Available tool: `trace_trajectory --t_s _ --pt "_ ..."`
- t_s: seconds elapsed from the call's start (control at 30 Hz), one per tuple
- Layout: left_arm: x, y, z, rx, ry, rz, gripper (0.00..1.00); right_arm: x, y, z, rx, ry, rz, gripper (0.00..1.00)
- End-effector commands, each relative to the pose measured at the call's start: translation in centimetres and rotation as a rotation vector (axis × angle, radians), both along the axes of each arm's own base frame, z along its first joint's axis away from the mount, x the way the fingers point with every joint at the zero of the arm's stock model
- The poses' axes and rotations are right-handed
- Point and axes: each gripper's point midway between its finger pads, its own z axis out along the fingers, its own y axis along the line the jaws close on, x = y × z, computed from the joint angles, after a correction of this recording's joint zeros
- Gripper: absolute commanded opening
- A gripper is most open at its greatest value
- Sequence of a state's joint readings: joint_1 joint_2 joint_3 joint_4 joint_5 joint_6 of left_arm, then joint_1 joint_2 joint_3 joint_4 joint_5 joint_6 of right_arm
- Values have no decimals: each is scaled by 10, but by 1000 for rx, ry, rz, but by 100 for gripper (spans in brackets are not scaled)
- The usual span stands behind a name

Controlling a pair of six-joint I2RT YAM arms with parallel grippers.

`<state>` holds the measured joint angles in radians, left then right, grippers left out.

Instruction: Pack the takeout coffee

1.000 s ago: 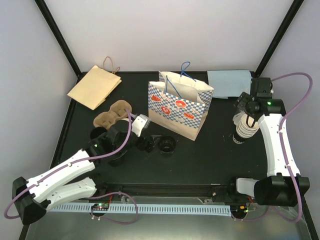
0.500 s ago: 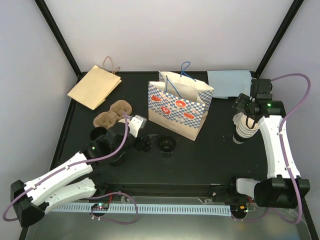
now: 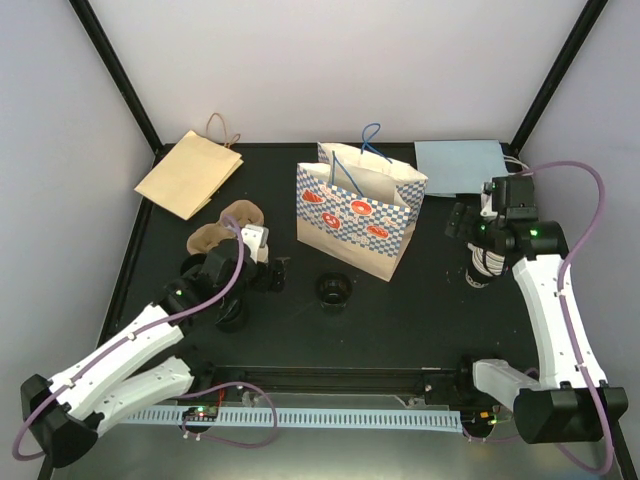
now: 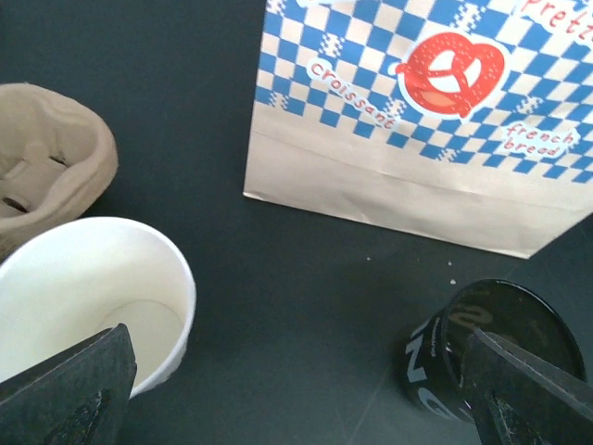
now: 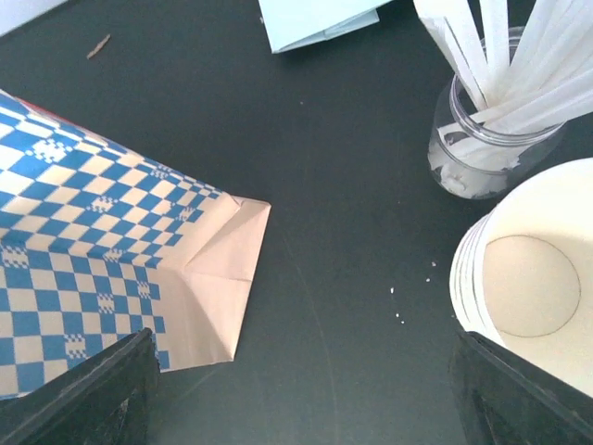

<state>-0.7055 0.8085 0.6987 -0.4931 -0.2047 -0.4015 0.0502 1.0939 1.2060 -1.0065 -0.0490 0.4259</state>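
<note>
**Left side:** Your left tool [image 4: 296, 338] hangs released over the dark tabletop [image 3: 420, 310]. Its fingers are spread wide with nothing between them, off the near left corner of the checkered paper bag [image 3: 360, 215]. In its wrist view a black cup [image 4: 482, 348] stands upright just near of the bag's base, apart from it and partly behind the right finger. A paper cup with a white inside [image 4: 102, 297] stands open-mouthed by the left finger. It sits just beside the brown pulp cup carrier [image 4: 46, 162] at the left edge of that view. The bag, printed with blue checks and red pretzels, stands upright at the middle of the tabletop, its mouth open and its blue cord handles up.

**Right side:** Your right tool [image 5: 301, 336] is likewise released, its fingers wide apart and holding nothing. It hovers at the right of the tabletop, between the bag's folded side and a stack of white paper cups [image 5: 523, 278]. Just far of that stack stands a clear jar [image 5: 482, 139] of white sticks [image 5: 491, 46]; whether jar and stack touch cannot be told.

**Far corners:** A pale blue flat bag [image 3: 458, 163] lies at the far right corner, and a plain brown paper bag [image 3: 188, 172] lies flat at the far left corner.
</note>
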Motion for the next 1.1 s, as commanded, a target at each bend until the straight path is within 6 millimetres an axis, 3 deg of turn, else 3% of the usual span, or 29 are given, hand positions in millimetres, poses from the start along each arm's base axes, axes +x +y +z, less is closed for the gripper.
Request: trace_trajectory --t_s 0.0,0.27,0.3,0.43,0.6,0.77,1.07 --pt "-2 -11 15 -57 10 -41 99 -8 10 -7 7 26 77 88" --pt "-8 38 26 -11 15 171 95 -15 56 9 45 -72 228 90" --pt "-18 51 12 -26 70 243 99 -17 72 16 87 -137 283 94" --pt "-25 64 -18 -15 205 322 99 -22 95 24 134 -234 369 96" --pt "-30 78 -36 -40 338 415 99 -30 121 18 151 -287 456 96" --pt "-39 91 -41 -24 400 504 99 -31 127 -1 160 -340 473 97" --pt "-45 95 -46 4 425 503 99 -25 111 -34 142 -437 379 100"
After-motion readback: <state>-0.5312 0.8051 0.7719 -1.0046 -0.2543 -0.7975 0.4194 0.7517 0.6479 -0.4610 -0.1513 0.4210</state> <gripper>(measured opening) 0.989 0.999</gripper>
